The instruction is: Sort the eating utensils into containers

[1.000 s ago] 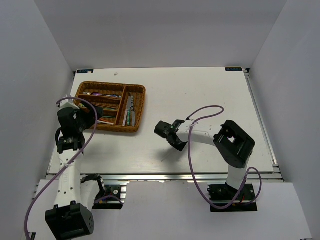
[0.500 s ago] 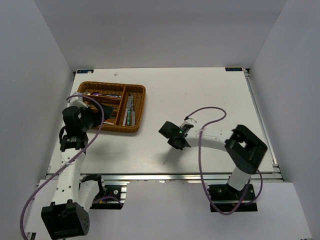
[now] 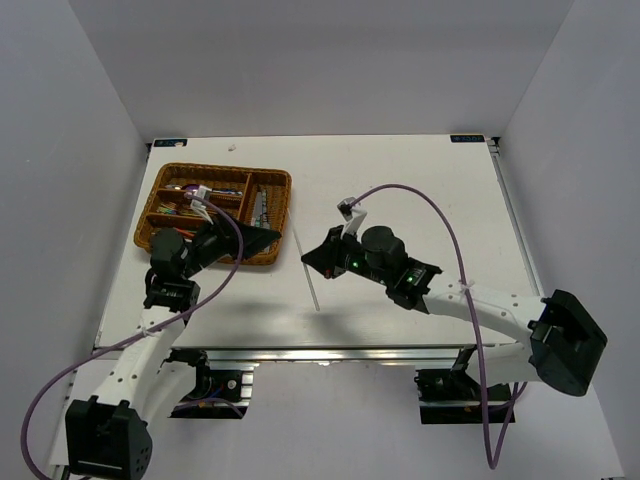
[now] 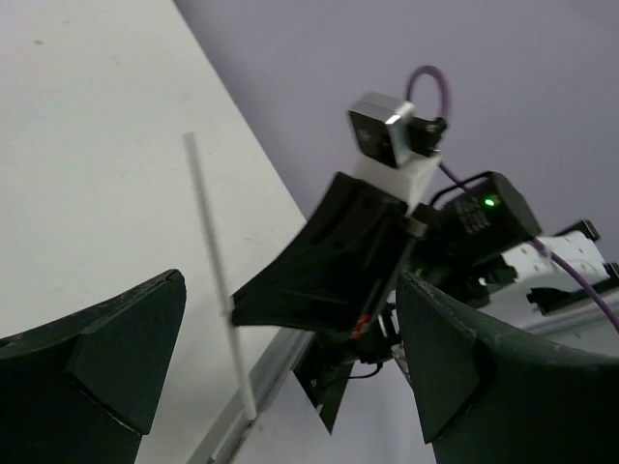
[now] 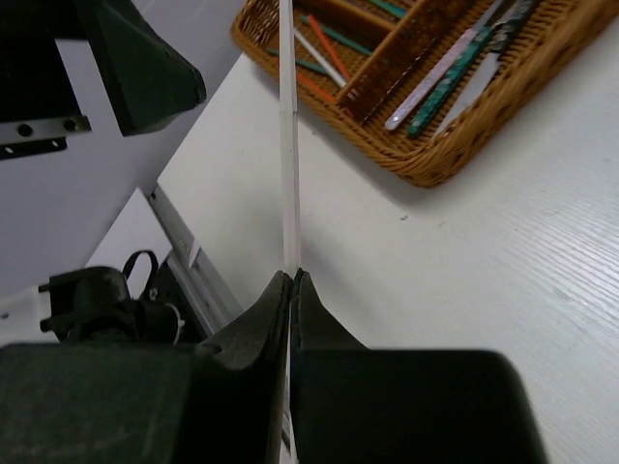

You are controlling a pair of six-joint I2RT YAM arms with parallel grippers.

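Note:
My right gripper (image 3: 311, 263) is shut on a thin pale grey chopstick (image 3: 305, 265) near its middle and holds it above the table, just right of the brown wicker tray (image 3: 222, 169). In the right wrist view the chopstick (image 5: 287, 145) sticks straight out past the closed jaws (image 5: 293, 277) toward the tray (image 5: 464, 145). My left gripper (image 3: 262, 240) is open and empty at the tray's near right corner, facing the chopstick (image 4: 218, 280) from a short distance. Its fingers (image 4: 126, 353) stand wide apart. The tray holds purple, teal and silver utensils (image 5: 455, 68) and orange and green chopsticks (image 5: 327, 48).
The table's near edge with its metal rail (image 3: 330, 350) runs well below both grippers. The right arm's purple cable (image 3: 455, 235) loops over the table's middle. White walls enclose the table on three sides.
My right arm has stretched left and lifted the chopstick off the table. My left gripper has swung right from the tray's near left side toward the chopstick.

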